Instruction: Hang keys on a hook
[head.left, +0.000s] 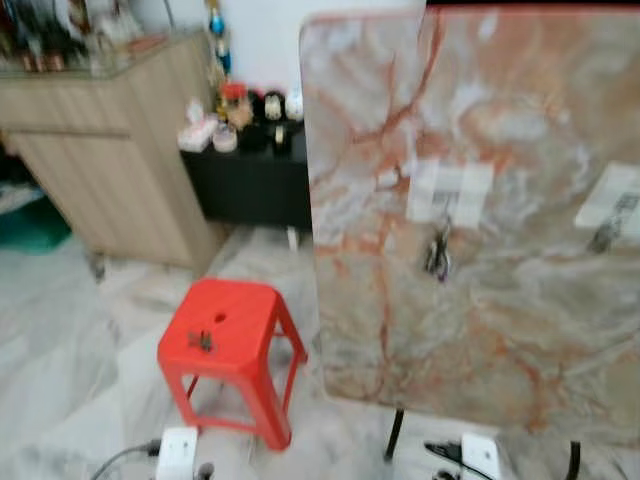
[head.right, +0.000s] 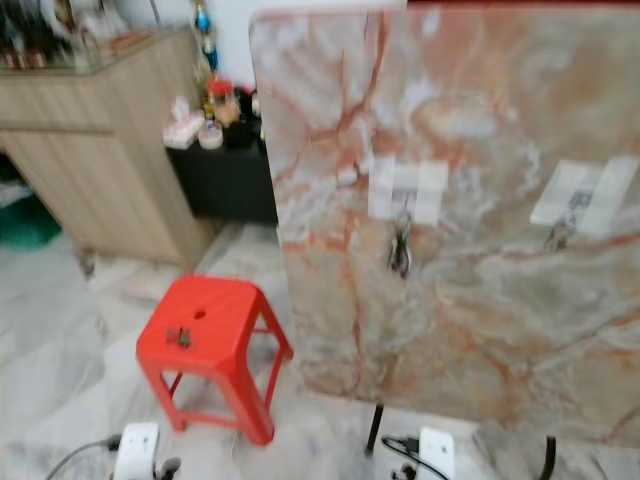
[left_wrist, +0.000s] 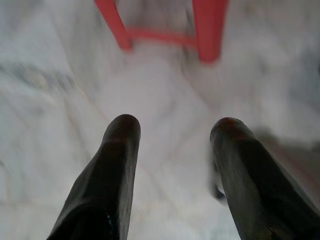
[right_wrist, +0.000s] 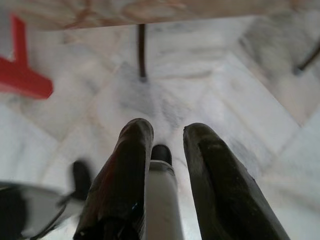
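A pale, grey-veined marble floor (head.left: 60, 400) is seen under a large upright slab (head.left: 500, 220) of polished stone, streaked orange and white and carried on thin black legs. Two white taped patches are fixed to the slab's face; from the hook (head.left: 443, 222) on the patch nearer its left edge a dark bunch of keys (head.left: 437, 256) is hung. A glossy red plastic stool (head.left: 225, 350) is placed beside the slab's lower left corner, with a small dark object (head.left: 202, 341) laid on its square seat. A wood-grain cabinet (head.left: 110, 150) is set behind.

From the left wrist, the left pincer (left_wrist: 175, 130) is shown spread wide over blurred floor, the stool's legs beyond it.

From the right wrist, the right pincer (right_wrist: 167, 132) is held narrowly parted, gripping nothing, above a long white bar with a rounded black end.
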